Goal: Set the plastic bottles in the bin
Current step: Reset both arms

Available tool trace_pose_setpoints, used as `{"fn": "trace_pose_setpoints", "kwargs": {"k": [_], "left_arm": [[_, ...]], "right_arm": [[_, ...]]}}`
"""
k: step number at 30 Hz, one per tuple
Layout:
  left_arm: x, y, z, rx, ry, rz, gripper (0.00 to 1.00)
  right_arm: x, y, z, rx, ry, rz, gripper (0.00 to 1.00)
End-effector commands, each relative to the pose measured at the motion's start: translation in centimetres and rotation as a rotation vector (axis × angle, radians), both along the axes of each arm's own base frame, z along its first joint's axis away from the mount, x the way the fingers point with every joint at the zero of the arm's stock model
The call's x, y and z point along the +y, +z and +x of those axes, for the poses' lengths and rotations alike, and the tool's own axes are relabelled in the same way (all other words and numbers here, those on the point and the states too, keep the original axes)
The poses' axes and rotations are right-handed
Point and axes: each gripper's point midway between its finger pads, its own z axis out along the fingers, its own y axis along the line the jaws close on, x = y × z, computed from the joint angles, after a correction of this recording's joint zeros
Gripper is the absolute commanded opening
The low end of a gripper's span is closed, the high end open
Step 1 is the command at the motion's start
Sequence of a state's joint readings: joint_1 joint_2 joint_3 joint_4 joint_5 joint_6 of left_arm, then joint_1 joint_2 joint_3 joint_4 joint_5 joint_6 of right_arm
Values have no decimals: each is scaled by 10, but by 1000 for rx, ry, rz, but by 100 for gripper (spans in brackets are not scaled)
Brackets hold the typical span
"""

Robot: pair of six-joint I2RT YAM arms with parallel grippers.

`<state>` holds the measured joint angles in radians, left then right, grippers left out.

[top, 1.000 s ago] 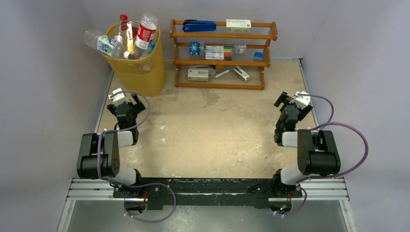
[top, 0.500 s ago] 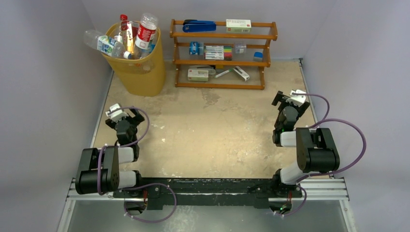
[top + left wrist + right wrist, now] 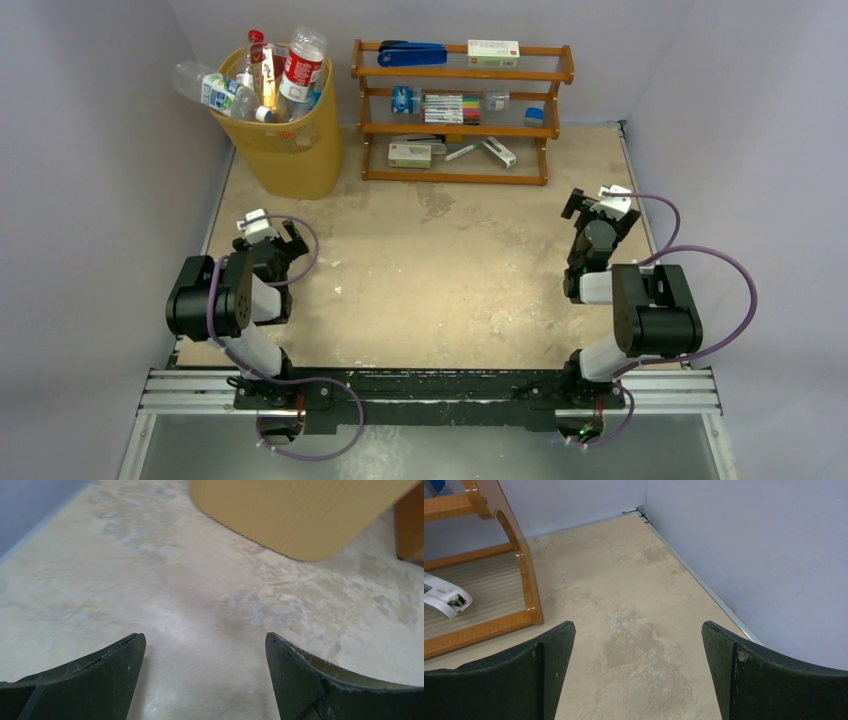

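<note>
My left gripper [image 3: 268,238] is released: its two black fingers stand wide apart and nothing is between them, only the bare beige table [image 3: 430,270] shows there. It is over the left side of the table, close to my folded left arm, and it looks toward the bin [image 3: 290,150]. My right gripper [image 3: 597,207] is released too, the jaws wide and empty, over the right side of the table, near the grey wall. The bin stands upright in the far left corner, well apart from both grippers; in the left wrist view its ribbed yellow wall fills the top, ahead of my fingers. The plastic bottles [image 3: 268,75] are inside the bin, piled so high that several stick out above the rim. One clear bottle leans out over the left edge, and one with a red label stands highest. Just beside the bin, to its right, is the wooden shelf rack [image 3: 460,178], with a blue stapler [image 3: 412,53] and a white box [image 3: 493,48] on the top tier and coloured pens [image 3: 450,107] on the middle one.
</note>
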<state>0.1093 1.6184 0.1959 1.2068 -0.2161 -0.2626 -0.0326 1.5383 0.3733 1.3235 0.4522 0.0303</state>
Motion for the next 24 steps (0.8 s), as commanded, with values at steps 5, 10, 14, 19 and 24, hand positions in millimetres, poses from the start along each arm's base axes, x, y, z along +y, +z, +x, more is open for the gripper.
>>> {"fn": "trace_pose_setpoints", "kwargs": {"k": [5, 10, 14, 19, 24], "left_arm": [[-25, 25, 31, -89, -197, 68, 90], [-26, 25, 30, -86, -201, 71, 90], [-29, 23, 32, -71, -206, 82, 90], [-29, 23, 32, -67, -205, 85, 90], [-29, 23, 32, -65, -204, 85, 90]], "right_arm": [[9, 10, 11, -21, 56, -17, 100], [12, 7, 16, -8, 68, -5, 100], [12, 7, 16, -9, 69, -3, 100], [11, 9, 15, -16, 68, -5, 100], [11, 9, 15, -14, 68, -7, 100]]}}
